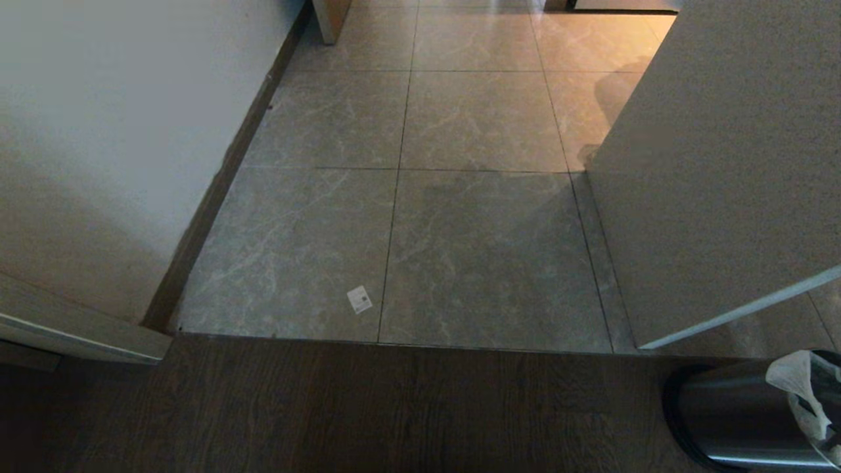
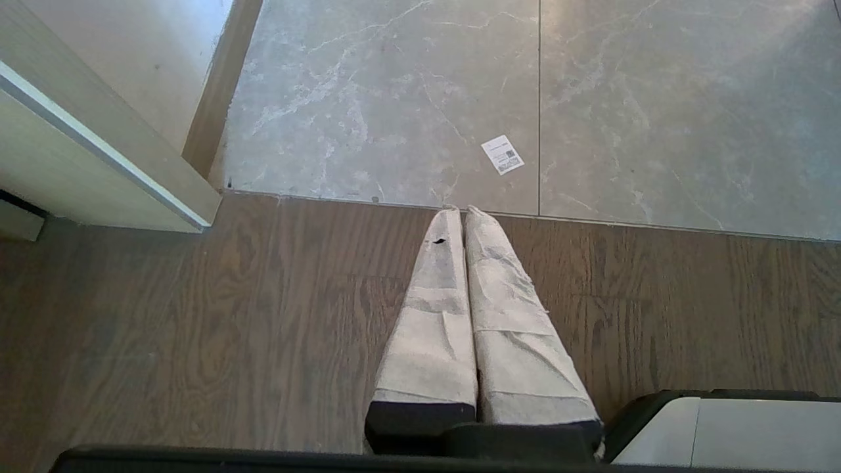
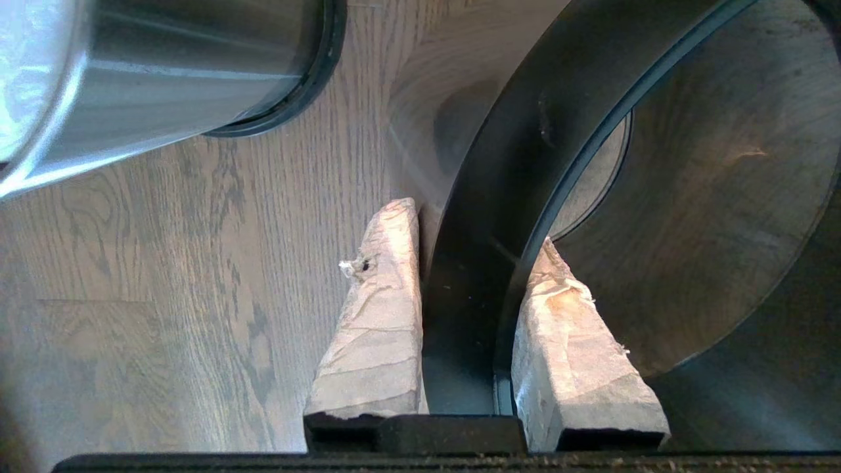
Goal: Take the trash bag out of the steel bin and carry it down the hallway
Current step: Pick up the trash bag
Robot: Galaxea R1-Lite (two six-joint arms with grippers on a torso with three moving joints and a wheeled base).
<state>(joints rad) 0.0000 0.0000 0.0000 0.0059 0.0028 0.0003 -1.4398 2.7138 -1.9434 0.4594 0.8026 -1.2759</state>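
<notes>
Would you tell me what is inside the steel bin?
The trash bag's crumpled white top sticks out of the steel bin's mouth. Anything deeper inside is hidden by the bin's wall and the bag itself.

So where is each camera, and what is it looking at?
Head: on the robot's head, looking down at hallway tiles, bin at lower right; no arms show.
Left wrist: behind the left gripper, jaws shut, facing wood floor and tiles.
Right wrist: behind the right gripper, jaws clamped on a black ring, bin nearby.
Shared: head and left wrist see the sticker; head and right wrist, the bin.
</notes>
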